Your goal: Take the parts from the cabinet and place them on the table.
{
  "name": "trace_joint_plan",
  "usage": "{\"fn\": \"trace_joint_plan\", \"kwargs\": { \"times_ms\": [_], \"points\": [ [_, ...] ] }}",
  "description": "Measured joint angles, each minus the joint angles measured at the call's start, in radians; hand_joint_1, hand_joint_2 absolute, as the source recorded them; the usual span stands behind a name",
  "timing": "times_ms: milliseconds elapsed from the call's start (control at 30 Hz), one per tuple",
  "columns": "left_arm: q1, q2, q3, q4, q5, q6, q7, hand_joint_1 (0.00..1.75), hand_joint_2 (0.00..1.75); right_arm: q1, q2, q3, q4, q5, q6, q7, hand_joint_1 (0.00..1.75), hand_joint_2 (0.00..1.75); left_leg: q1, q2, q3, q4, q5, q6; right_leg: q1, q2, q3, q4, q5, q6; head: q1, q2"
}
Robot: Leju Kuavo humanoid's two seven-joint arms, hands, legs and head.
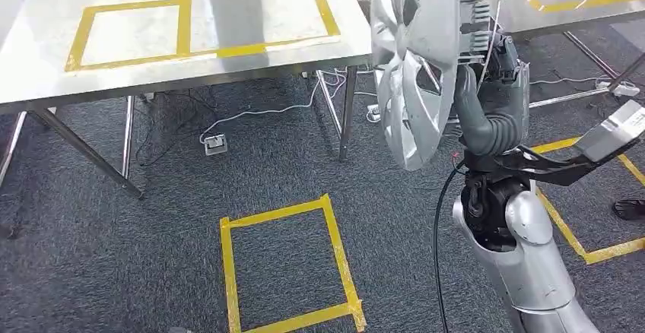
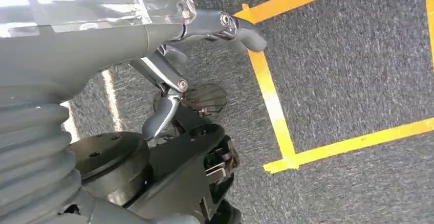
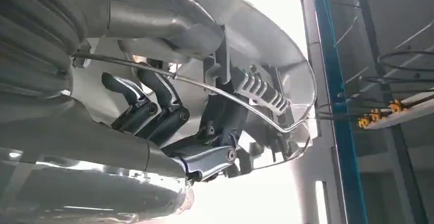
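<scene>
A silver wheel cover (image 1: 414, 59) stands on edge in the air at the upper right of the head view, its spoked face turned left. My right hand (image 1: 498, 82) grips it from behind at the rim, the arm rising from below. In the right wrist view the dark fingers (image 3: 153, 111) curl at the cover's back, behind a thin wire. My left hand (image 2: 204, 55) hangs over the carpet with fingers spread and nothing in it. The steel table (image 1: 46, 52) with yellow tape frames lies at the upper left.
A second table (image 1: 555, 14) stands at the upper right. Table legs, cables and a floor socket (image 1: 215, 144) lie on the carpet below the left table. Yellow tape squares (image 1: 285, 264) mark the floor in front and at the right.
</scene>
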Motion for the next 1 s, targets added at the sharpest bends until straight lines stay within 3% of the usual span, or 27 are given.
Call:
{"fn": "trace_joint_plan", "kwargs": {
  "times_ms": [367,800,867,933,967,1000],
  "points": [
    [0.002,-0.002,0.007,0.0,-0.006,-0.002,0.0,0.0,1.75,0.004,0.003,0.01,0.006,0.028,-0.031,0.037,1.75,1.75,0.0,-0.002,0.0,0.0,0.0,0.001,0.0,0.0,0.001,-0.003,0.0,0.0,0.001,0.0],
    [0.001,-0.002,0.007,0.0,-0.006,-0.003,0.0,0.0,1.75,-0.024,0.003,0.054,0.029,0.032,-0.006,0.064,1.75,1.75,0.0,-0.003,0.0,0.0,0.0,0.001,0.0,-0.001,0.002,-0.003,0.0,0.0,0.0,0.0],
    [0.001,-0.002,0.007,0.0,-0.005,-0.003,-0.001,0.0,1.75,-0.029,0.003,0.061,0.031,0.034,-0.004,0.066,1.75,1.75,-0.006,-0.002,0.001,-0.001,-0.007,0.01,-0.004,0.0,0.007,-0.016,0.001,0.011,-0.002,0.0],
    [0.002,-0.004,0.007,0.0,-0.003,-0.003,-0.001,0.0,1.75,-0.033,0.002,0.067,0.031,0.034,-0.003,0.071,1.75,1.75,0.008,0.0,0.023,-0.028,0.004,0.016,-0.004,-0.002,0.012,-0.013,-0.004,0.015,-0.004,0.0],
    [0.002,-0.004,0.007,0.0,-0.003,-0.003,-0.002,0.0,1.75,-0.035,0.003,0.069,0.031,0.034,-0.002,0.071,1.75,1.75,0.007,0.002,0.034,-0.035,0.003,0.018,-0.003,-0.009,0.003,0.014,-0.019,0.02,0.001,0.0],
    [0.002,-0.004,0.007,0.0,-0.003,-0.003,-0.002,0.0,1.75,-0.04,0.003,0.073,0.031,0.034,-0.002,0.071,1.75,1.75,0.007,0.005,0.039,-0.036,0.001,0.02,-0.006,-0.011,-0.026,0.075,-0.052,0.023,0.005,0.0]
  ]
}}
